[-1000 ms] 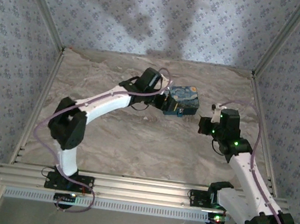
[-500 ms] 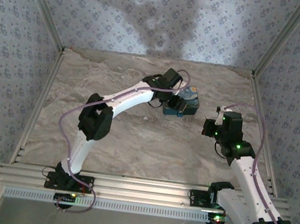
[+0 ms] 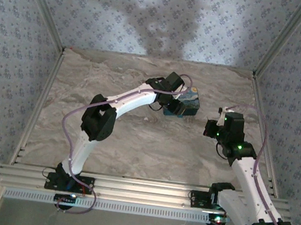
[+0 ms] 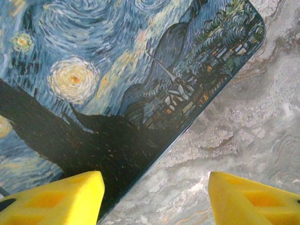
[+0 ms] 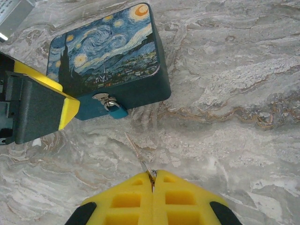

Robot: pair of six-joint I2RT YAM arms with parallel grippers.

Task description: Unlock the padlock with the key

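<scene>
Bringing your left gripper down to the box is the step in hand. Your right gripper (image 5: 152, 176) is pinched shut on the key (image 5: 143, 164), with just a thin silvery sliver poking out from between the yellow pads toward 11 o'clock. In the right wrist view the padlock (image 5: 118, 111) sits at 11 o'clock from those pads, near but clearly apart. It hangs by its shackle from the latch on the box (image 5: 108, 51), with its teal body lying on the table (image 5: 234, 70) against the box's near wall.

Your left gripper (image 4: 156, 188) is spread wide over the box's edge, one finger above the painted lid and the other above bare table. Whether it touches the box I can't tell. It looks placed to steady the box, but it isn't clamped.

Nothing is inserted yet, and the lock reads as shut. From above, the box lies at 10 o'clock from your right wrist.

Next you need a slow, straight run toward 11 o'clock, with the key's tip lined up on the lock's free end. The keyhole is too small to make out, so check it before you push. A light lock will skate away if the box isn't braced.
</scene>
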